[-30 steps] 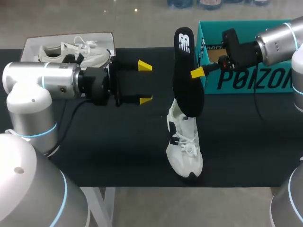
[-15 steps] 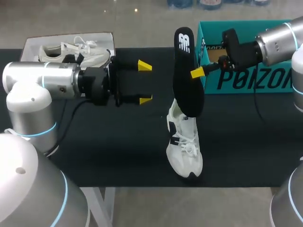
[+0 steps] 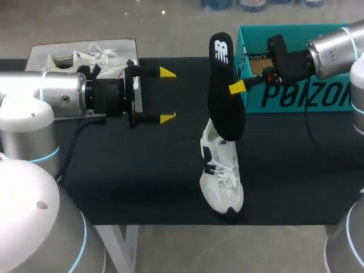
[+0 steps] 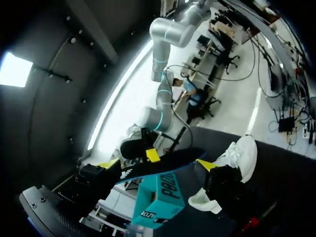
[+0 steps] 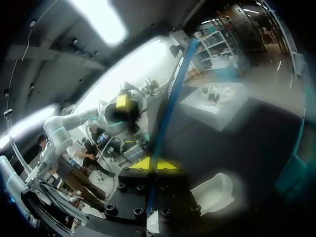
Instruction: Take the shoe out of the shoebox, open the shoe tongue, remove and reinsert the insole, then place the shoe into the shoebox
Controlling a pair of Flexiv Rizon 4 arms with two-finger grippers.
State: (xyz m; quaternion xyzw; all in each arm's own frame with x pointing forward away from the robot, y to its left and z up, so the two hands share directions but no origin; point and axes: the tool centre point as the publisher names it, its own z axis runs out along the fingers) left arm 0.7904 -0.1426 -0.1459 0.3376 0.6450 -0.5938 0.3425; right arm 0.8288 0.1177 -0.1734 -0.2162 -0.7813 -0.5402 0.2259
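Head view: white shoe (image 3: 222, 176) and teal shoebox (image 3: 296, 96) rest on black tabletop (image 3: 114, 170).

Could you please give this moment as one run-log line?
right gripper: shut on flat black insole | left gripper: open, empty | white mesh sneaker: on black table, outside teal cardboard shoebox

The left gripper (image 3: 167, 95) has slid back a little toward the left side of the frame and gone up a bit. The left arm (image 3: 54, 96) behind it now lies straighter across the frame's left.
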